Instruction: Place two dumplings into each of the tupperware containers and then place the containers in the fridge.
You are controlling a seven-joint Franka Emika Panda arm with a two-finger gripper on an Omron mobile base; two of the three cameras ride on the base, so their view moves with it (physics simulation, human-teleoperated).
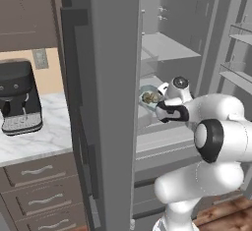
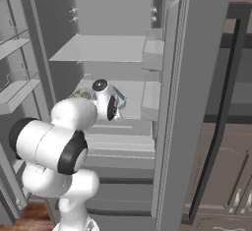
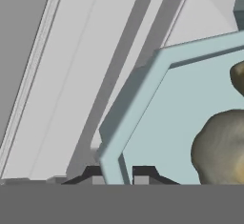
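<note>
While the fridge (image 1: 167,53) stood open, with tall grey steel doors swung wide. Pale flat shelves (image 2: 101,50) inside, smooth and plain, and little door bins (image 2: 152,53) at the side. Beside the fridge in the left base view, a white marble bench (image 1: 47,139) with grey streaks, over brown wooden drawers (image 1: 37,173) with curvy metal handles. On that bench, a black boxy coffee machine (image 1: 18,97). Behind it, a tan wall, and brown cupboards up high. Down low, a bit of reddish wooden floor (image 1: 226,217).

Reached into the middle of the fridge, the white round arm with dark joints. Gripper (image 3: 118,174) pinched shut on the thin rim of a tupperware container (image 3: 162,123), one dark finger tip on each side of the wall. Container pale blue, shiny plastic, shallow, with cut corners. Held tilted just above a pale shelf inside the fridge. Inside it, lumpy tan dumplings (image 3: 219,147) with greenish-brown shade, one big and close, another (image 3: 238,77) just peeking at the edge.
</note>
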